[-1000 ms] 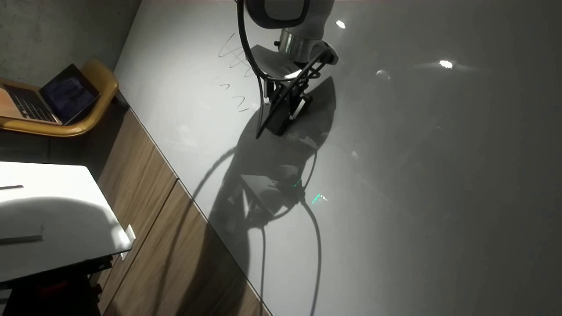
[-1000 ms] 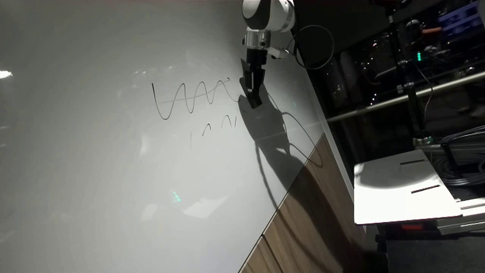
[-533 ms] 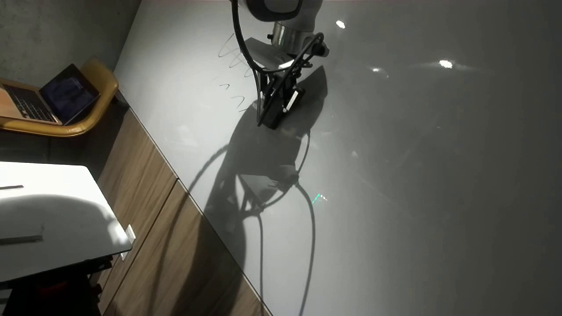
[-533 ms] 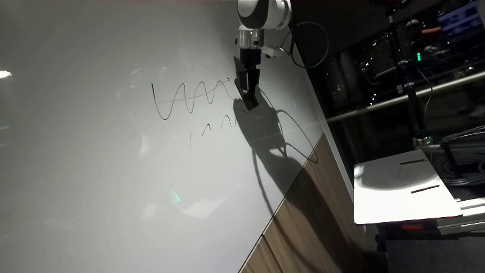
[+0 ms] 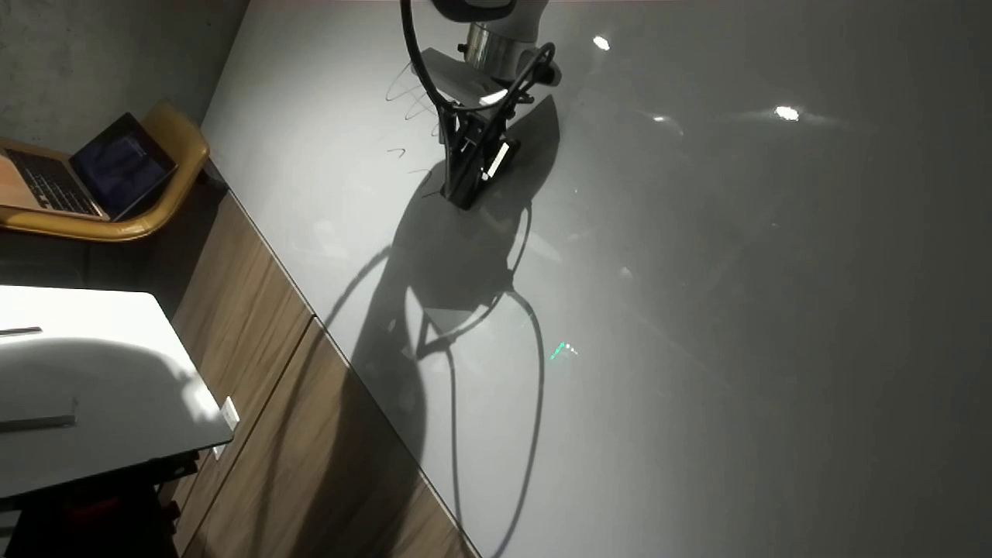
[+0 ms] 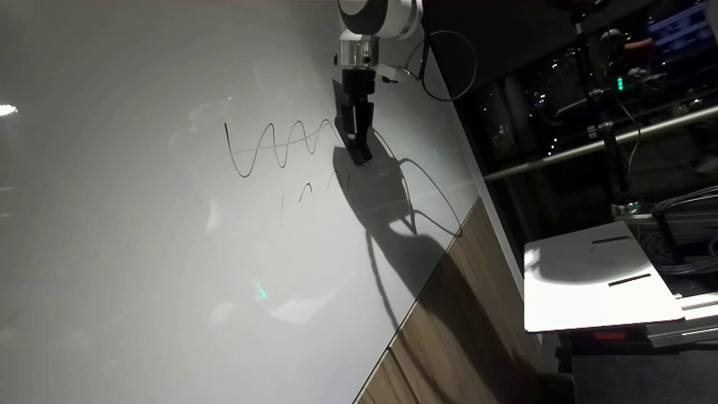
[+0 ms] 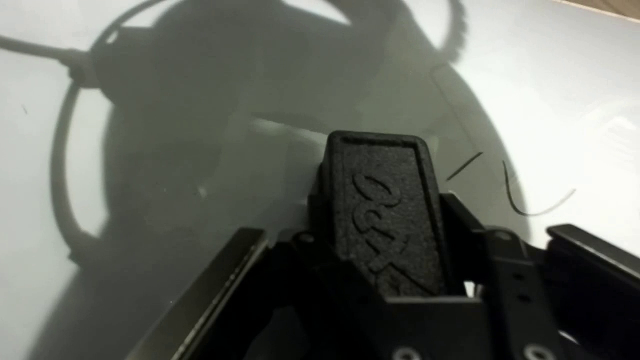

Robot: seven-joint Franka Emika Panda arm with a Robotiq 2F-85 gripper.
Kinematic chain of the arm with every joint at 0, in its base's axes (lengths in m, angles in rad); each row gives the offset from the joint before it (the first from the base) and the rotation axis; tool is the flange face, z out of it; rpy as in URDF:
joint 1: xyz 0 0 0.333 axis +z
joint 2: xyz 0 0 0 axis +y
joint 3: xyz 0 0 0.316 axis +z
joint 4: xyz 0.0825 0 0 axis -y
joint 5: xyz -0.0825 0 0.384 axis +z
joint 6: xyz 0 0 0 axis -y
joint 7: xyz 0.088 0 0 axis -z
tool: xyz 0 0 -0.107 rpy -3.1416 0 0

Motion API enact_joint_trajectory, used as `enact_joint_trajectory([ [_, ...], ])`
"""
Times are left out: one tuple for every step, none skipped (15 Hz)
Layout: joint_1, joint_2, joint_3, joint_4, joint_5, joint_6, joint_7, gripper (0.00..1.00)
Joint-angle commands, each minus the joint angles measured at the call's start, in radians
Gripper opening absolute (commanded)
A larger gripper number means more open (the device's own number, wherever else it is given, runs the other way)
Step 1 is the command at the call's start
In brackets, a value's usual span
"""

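A black block like a board eraser, with raised lettering (image 7: 377, 200), is clamped between the fingers of my gripper (image 7: 385, 215) in the wrist view. In both exterior views the gripper (image 6: 357, 120) points down at a glossy white board (image 6: 168, 252), the block (image 6: 359, 154) at its tip. Whether the block touches the board, I cannot tell. A thin dark wavy line (image 6: 272, 145) runs left of the gripper, its right end hidden. Below it are short strokes (image 6: 305, 192). Close to the block, the wrist view shows a short dash (image 7: 464, 166) and a curved stroke (image 7: 537, 214).
Wooden panels (image 5: 256, 364) border the board's lower edge. Beyond them stands a white-topped stand (image 6: 594, 286) with dark slots. A laptop (image 5: 116, 170) lies on a yellow chair (image 5: 174, 136). Cables (image 6: 474, 62) loop off the wrist, and the arm throws a broad shadow.
The gripper has shifted left with the block in both exterior views, and upward in one of them. Its shadow moved along and now falls across some strokes. The grip stays the same.
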State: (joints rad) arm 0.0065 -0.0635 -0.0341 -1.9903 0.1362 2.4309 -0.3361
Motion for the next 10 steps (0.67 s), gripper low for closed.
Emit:
enact_joint_trajectory([
  [0.021, 0.079, 0.019, 0.115, 0.036, 0.034, -0.034, 0.32],
  [0.023, 0.08, 0.021, 0.117, 0.044, 0.031, -0.043, 0.32],
  [0.025, 0.081, 0.022, 0.119, 0.05, 0.029, -0.053, 0.32],
  [0.027, 0.081, 0.023, 0.12, 0.058, 0.027, -0.068, 0.32],
  [0.063, 0.008, 0.075, 0.055, -0.017, 0.031, 0.049, 0.32],
  [0.071, 0.004, 0.086, 0.05, -0.024, 0.032, 0.053, 0.32],
  [0.088, -0.003, 0.107, 0.048, -0.029, 0.036, 0.067, 0.32],
  [0.109, 0.003, 0.132, 0.061, -0.033, 0.042, 0.087, 0.32],
  [0.133, 0.009, 0.16, 0.077, -0.039, 0.049, 0.111, 0.32],
  [0.158, 0.021, 0.189, 0.098, -0.049, 0.065, 0.141, 0.32],
])
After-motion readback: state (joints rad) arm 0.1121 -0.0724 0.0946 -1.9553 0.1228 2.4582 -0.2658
